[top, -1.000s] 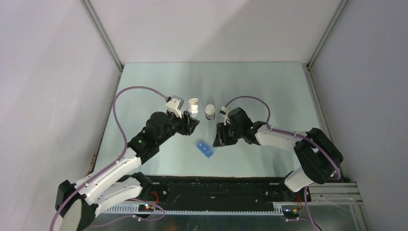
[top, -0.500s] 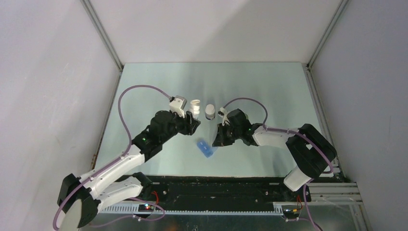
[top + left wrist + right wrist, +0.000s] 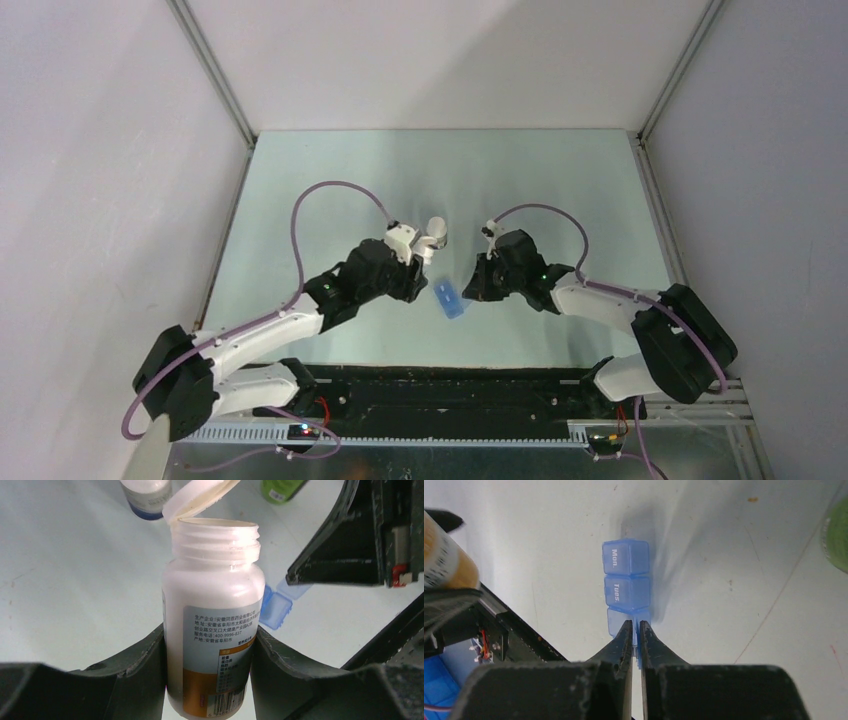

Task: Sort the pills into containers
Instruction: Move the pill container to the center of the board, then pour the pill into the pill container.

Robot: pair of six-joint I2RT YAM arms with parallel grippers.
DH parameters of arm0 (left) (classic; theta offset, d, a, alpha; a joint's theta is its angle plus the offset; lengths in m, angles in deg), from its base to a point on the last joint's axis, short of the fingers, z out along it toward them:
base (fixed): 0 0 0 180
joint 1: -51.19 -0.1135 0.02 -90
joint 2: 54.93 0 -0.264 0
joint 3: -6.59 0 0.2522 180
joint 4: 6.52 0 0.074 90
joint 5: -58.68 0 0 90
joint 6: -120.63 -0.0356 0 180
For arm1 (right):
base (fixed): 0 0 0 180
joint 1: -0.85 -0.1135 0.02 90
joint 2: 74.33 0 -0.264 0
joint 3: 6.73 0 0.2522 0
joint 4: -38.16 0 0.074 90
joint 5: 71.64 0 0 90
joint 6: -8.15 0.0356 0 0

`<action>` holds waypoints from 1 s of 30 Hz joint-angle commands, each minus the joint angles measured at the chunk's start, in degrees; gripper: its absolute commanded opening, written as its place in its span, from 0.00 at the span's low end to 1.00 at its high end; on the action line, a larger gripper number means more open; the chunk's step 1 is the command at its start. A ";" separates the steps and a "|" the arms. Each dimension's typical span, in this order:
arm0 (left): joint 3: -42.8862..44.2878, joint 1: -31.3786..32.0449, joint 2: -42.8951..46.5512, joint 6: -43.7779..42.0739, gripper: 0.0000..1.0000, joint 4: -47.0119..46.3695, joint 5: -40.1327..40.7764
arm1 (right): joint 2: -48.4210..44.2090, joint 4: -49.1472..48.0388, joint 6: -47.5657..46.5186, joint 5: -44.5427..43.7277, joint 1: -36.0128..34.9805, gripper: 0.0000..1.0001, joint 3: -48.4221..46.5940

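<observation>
pinching pill box (image 3: 626, 585) edge, right pincer (image 3: 635, 630) nearly closed; left pincer (image 3: 209, 641) clamps open bottle (image 3: 212, 595).

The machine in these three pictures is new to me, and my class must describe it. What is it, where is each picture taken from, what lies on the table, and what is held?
It is two robot arms bolted at the near edge of a table. One picture looks down from above; the other two come from cameras on the wrists. The left gripper holds a white bottle with its flip cap open. The right gripper pinches one end of a blue pill box. A green bottle and another bottle sit on the table. No pills show.
</observation>
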 commanded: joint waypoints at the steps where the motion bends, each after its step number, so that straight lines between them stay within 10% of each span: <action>1: 2.50 3.38 -1.81 -4.75 0.00 -0.64 2.88 | -3.05 1.55 2.06 -5.30 -0.01 0.11 1.10; 12: 2.45 10.57 -7.42 -9.00 0.00 -1.06 6.27 | -9.24 8.23 5.60 -6.66 2.50 0.58 1.22; 30: 8.69 16.94 -16.87 -11.59 0.00 7.56 10.17 | -26.64 17.26 6.78 0.55 13.54 0.59 1.22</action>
